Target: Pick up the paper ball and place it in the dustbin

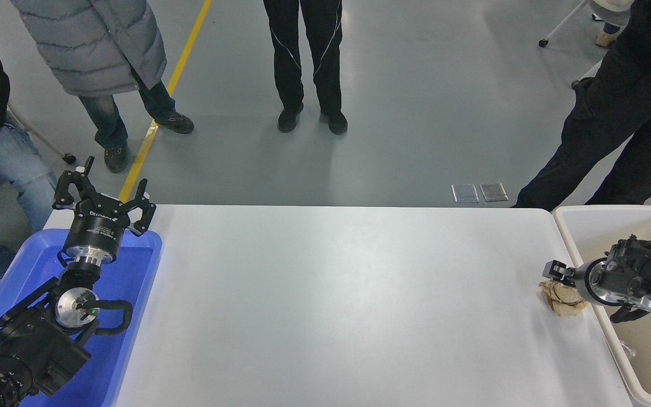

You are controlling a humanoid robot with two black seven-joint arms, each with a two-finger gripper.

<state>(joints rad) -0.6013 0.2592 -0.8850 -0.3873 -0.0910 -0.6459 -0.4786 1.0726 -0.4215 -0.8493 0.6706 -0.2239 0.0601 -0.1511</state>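
The tan crumpled paper ball lies on the white table near its right edge, beside the off-white dustbin. My right gripper reaches in from the right across the dustbin's rim. It sits low at the ball's far top edge and covers part of the ball. Whether it touches the paper does not show. My left gripper is parked at the lower left above a blue tray, its fingers spread open and holding nothing.
A blue tray lies under the left arm at the table's left edge. Several people stand on the grey floor beyond the far edge; one in dark clothes is close to the dustbin's far corner.
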